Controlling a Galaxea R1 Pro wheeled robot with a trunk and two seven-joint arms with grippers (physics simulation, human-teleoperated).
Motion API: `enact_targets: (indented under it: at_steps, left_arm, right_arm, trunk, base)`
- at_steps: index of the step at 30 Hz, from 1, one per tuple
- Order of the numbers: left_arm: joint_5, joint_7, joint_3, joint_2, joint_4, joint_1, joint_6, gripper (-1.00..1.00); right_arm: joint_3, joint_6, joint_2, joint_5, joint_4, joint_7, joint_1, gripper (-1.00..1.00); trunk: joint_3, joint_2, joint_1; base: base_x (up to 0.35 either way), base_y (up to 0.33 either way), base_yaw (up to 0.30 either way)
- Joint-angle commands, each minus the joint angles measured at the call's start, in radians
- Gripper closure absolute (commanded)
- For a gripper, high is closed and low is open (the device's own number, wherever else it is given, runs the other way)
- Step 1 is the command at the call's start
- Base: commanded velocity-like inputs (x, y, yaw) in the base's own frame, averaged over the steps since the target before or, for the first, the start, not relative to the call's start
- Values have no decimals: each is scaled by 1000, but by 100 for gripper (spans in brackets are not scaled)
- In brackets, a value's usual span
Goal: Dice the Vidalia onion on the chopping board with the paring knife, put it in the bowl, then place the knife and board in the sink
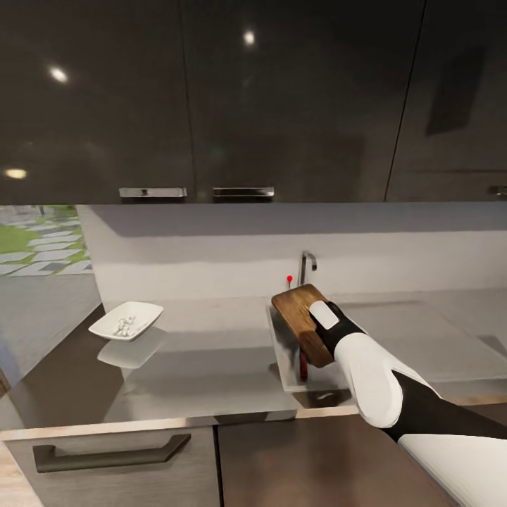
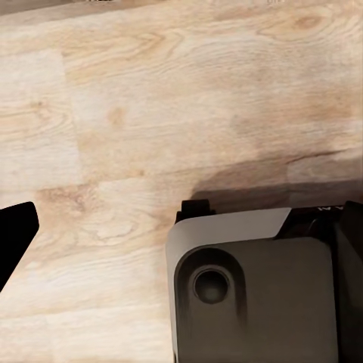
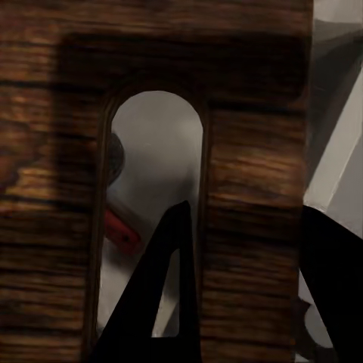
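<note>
Fingers (image 3: 162, 287) of the right tool (image 1: 318, 331) are clamped on the chopping board (image 1: 299, 310), one passed through its handle slot. The board is held tilted over the sink (image 1: 285, 373), below the tap (image 1: 307, 266). The paring knife (image 1: 303, 366) lies in the basin beneath. The bowl (image 1: 127, 320) of diced onion (image 1: 125, 325) is set on the countertop (image 1: 204, 366), well apart from the sink. The left tool's (image 2: 15, 234) state cannot be told.

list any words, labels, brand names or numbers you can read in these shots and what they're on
None can be read.
The chopping board, the bowl, the sink, the tap and the cabinet doors carry no print.
In the left wrist view, faint pale marks on the dark part of the robot's base are too small and blurred to tell if they are letters.
</note>
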Motion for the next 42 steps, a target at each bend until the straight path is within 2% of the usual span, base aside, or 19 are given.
enact_targets:
  at_steps: [1, 8, 11, 14, 19, 24, 30, 37, 42]
  left_arm:
    - [10, 0, -9, -1, 4, -2, -7, -100]
    - [10, 0, -9, -1, 5, -2, -6, -100]
    - [10, 0, -8, 1, 5, -2, -6, -100]
    - [10, -1, -9, 1, 4, -2, -6, -100]
    - [10, -1, -9, 1, 5, -2, -6, -100]
    - [10, -1, -8, 1, 5, -2, -5, -100]
    - [10, -1, -9, 4, 5, -2, -5, -100]
    - [10, -1, -9, 3, 5, -2, -6, -100]
    - [10, -1, -9, 3, 5, -2, -6, -100]
  right_arm:
    - [5, -4, 0, -21, 0, -6, 0, 100]
    - [3, -77, 0, -62, 60, -7, 0, 100]
    - [3, -110, 0, -101, 85, -8, 0, 100]
    - [3, -123, 0, -116, 115, -13, 0, 100]
    - [3, -139, 0, -118, 130, -40, 3, 100]
    - [3, -198, 0, -119, 146, -55, 8, 100]
    - [3, -211, 0, -124, 149, -109, 9, 100]
    - [4, -202, 0, -127, 149, -109, 8, 100]
    - [6, -201, 0, -120, 150, -83, 8, 100]
  trunk:
    - [-2, -1, 0]
    - [-2, -1, 0]
    - [-2, -1, 0]
    - [-2, -1, 0]
    - [-2, -1, 0]
    - [-2, -1, 0]
    - [-2, -1, 0]
    - [-2, -1, 0]
    - [-2, -1, 0]
  base:
    - [132, -68, 8]
    - [200, -62, 2]
    - [60, -6, 0]
    - [15, -2, 0]
    - [2, 0, 0]
    - [0, 0, 0]
    - [0, 0, 0]
    - [0, 0, 0]
    - [0, 0, 0]
